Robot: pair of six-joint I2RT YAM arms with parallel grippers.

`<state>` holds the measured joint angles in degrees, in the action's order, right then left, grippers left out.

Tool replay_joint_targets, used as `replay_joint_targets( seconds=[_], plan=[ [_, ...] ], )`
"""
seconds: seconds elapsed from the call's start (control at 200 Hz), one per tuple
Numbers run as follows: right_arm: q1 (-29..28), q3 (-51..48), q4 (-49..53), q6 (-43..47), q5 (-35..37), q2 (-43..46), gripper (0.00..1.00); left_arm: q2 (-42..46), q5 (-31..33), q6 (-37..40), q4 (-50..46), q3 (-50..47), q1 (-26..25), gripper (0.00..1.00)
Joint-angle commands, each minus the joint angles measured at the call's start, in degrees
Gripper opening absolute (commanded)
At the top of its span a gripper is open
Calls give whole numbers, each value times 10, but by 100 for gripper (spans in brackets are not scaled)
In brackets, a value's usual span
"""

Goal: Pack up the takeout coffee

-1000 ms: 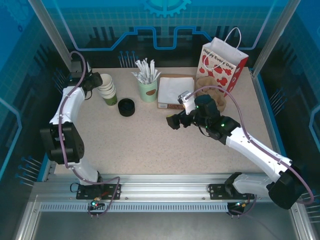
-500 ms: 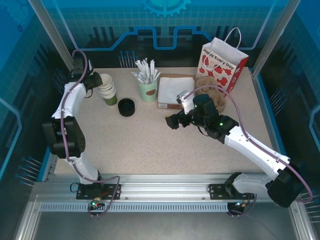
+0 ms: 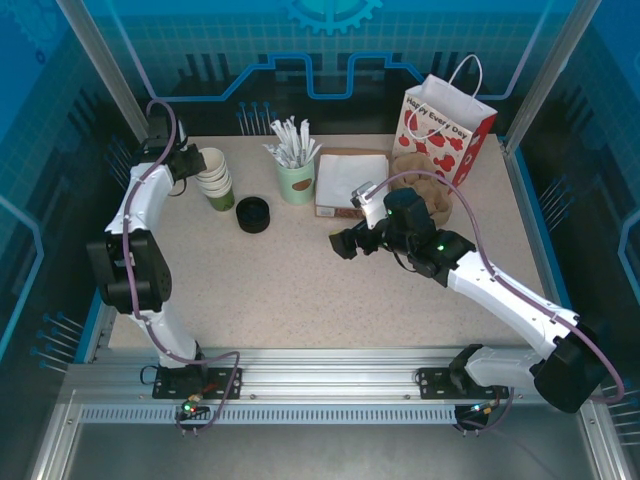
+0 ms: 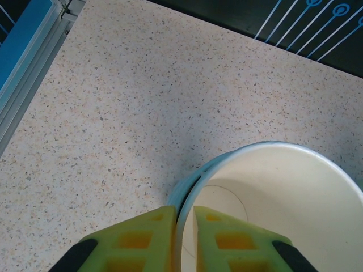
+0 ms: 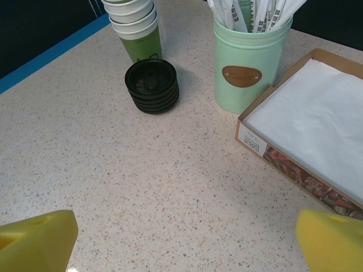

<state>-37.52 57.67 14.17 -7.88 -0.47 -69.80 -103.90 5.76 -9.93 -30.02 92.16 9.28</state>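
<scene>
At the far-left corner of the table [image 3: 290, 300] the left tool [image 4: 184, 214] is closing on the rim of the topmost stacked cup [image 4: 272, 192], while the right tool [image 5: 182, 228] hangs released over mid-table.

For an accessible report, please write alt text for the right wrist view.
A stack of black lids sits in front of stacked green-and-white paper cups. To the right: a pale green cup of wrapped sticks and a cardboard tray of white napkins. The open tool's yellow fingertips show at the bottom corners.
</scene>
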Motion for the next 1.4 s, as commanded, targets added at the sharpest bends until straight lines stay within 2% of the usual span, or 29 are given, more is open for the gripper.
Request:
replay_joint_targets(
  seconds=[0.0,0.295,0.79,1.055,1.201,1.396],
  plan=[
    [-11,16,7,5,-1,-3,100,0,6,13,-15,23,5,15],
    [-12,11,10,5,3,0,100,7,12,13,-19,27,5,9],
    [-24,37,37,11,13,5,100,59,9,0,-39,72,5,5],
    [-26,74,81,21,36,20,100,192,-21,-21,-53,79,-1,5],
    [-18,99,121,29,52,21,100,305,-20,-35,-28,-22,-53,5],
    [24,85,139,18,32,33,100,430,-2,-51,-2,-190,-194,5]
  ],
)
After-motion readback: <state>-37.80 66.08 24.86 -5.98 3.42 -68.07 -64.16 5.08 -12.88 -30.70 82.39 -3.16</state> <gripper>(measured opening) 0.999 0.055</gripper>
